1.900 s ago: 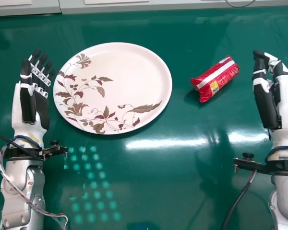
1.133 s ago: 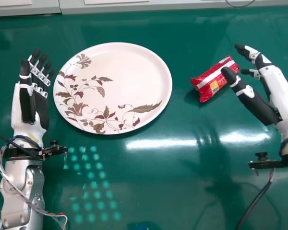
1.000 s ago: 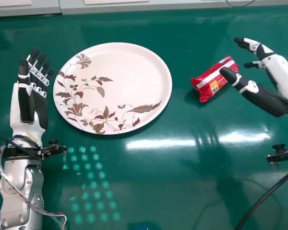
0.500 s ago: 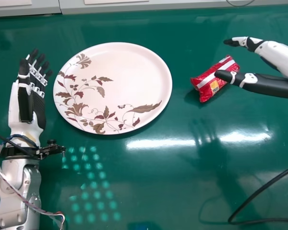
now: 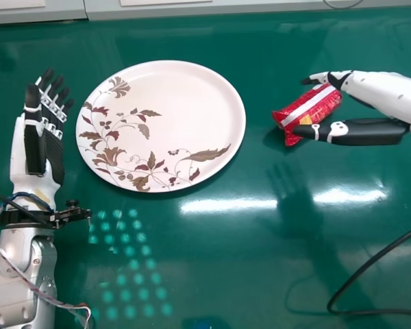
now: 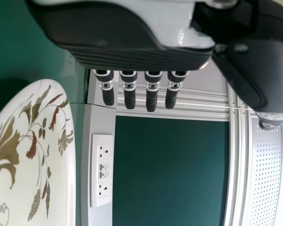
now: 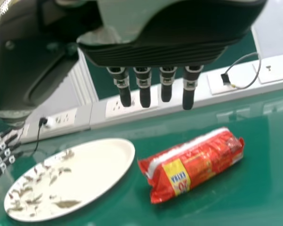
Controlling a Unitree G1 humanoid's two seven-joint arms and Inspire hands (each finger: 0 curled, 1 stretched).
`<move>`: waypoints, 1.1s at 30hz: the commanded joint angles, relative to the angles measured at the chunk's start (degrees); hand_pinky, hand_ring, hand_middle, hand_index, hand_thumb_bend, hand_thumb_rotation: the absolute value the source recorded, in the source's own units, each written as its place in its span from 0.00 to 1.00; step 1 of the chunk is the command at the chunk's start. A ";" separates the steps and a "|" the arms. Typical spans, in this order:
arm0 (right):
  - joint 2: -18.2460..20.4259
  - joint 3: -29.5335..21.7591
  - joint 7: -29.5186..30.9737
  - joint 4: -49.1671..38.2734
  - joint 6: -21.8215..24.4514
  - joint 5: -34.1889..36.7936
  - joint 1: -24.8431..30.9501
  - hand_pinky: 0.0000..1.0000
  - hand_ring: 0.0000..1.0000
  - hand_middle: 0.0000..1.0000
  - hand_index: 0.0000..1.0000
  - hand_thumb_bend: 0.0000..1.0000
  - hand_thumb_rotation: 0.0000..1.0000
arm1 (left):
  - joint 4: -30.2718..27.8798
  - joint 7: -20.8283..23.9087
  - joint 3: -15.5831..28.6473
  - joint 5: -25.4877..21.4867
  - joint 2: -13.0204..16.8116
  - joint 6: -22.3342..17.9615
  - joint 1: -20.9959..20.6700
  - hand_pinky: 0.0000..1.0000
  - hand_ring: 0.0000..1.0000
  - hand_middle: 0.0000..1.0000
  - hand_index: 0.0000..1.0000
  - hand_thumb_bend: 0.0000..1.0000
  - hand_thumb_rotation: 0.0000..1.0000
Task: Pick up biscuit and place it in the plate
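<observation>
My right hand (image 5: 366, 131) reaches in from the right side of the head view, open, with its thumb and fingers on either side of the red biscuit packet (image 5: 318, 108). Whether it touches the packet I cannot tell. In the right wrist view the fingers of my right hand (image 7: 144, 87) are straight, and the biscuit packet (image 7: 198, 162) lies on the table. The white plate with leaf patterns (image 5: 185, 103) rests left of the packet, bare. My left hand (image 5: 46, 137) is open beside the plate's left edge; the left wrist view shows the left hand (image 6: 127, 52) too.
The green table (image 5: 212, 274) lies under everything. A black cable (image 5: 370, 264) curves over its right front part. Along the far edge runs a pale panel with sockets (image 7: 132, 102).
My right hand has swung from pointing forward at the right to pointing left, and its thumb and fingers have come over the packet. The packet has not moved; the left arm has shifted slightly left.
</observation>
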 commanded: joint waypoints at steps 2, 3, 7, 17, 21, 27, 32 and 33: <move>-1.88 1.92 1.87 1.51 -1.51 -0.45 -2.48 0.92 1.00 1.00 1.00 1.00 0.45 | -0.56 -0.25 0.30 -0.23 0.37 0.29 1.08 1.00 1.00 1.00 1.00 0.94 0.73; -2.03 2.39 2.36 1.89 -1.45 -0.45 -3.24 0.92 1.00 1.00 1.00 1.00 0.44 | -0.64 -0.16 0.26 -0.27 0.26 0.38 1.09 1.00 1.00 1.00 1.00 0.95 0.73; -2.47 3.62 3.75 3.08 -1.48 -0.53 -5.70 0.91 1.00 1.00 1.00 1.00 0.45 | -0.86 0.28 0.08 0.04 -0.12 0.50 1.28 1.00 1.00 1.00 1.00 0.96 0.73; -3.57 3.68 2.68 4.16 -3.96 -3.80 -6.46 0.88 1.00 1.00 1.00 1.00 0.45 | -0.35 0.10 0.14 0.41 0.18 -0.10 1.42 1.00 1.00 1.00 1.00 0.94 0.75; -6.37 4.54 -1.11 5.01 -11.66 -12.42 -7.58 0.86 1.00 1.00 1.00 1.00 0.46 | -0.16 0.03 0.27 -0.08 0.21 0.31 1.07 1.00 1.00 1.00 1.00 0.97 0.73; -9.02 6.05 -3.15 7.66 -20.38 -17.38 -11.07 0.84 0.99 1.00 1.00 1.00 0.36 | 0.10 -0.28 0.11 0.07 0.21 -0.28 1.04 1.00 1.00 1.00 1.00 0.96 0.73; -9.72 7.15 -2.73 9.26 -24.18 -17.76 -13.08 0.83 0.98 1.00 1.00 1.00 0.30 | -0.57 0.36 0.04 0.68 0.09 0.27 1.41 1.00 1.00 1.00 1.00 0.99 0.74; -9.85 7.33 -2.94 9.57 -25.08 -18.13 -13.42 0.83 0.98 1.00 1.00 1.00 0.30 | -0.70 0.46 0.03 0.74 0.06 0.36 1.47 1.00 1.00 1.00 1.00 0.99 0.74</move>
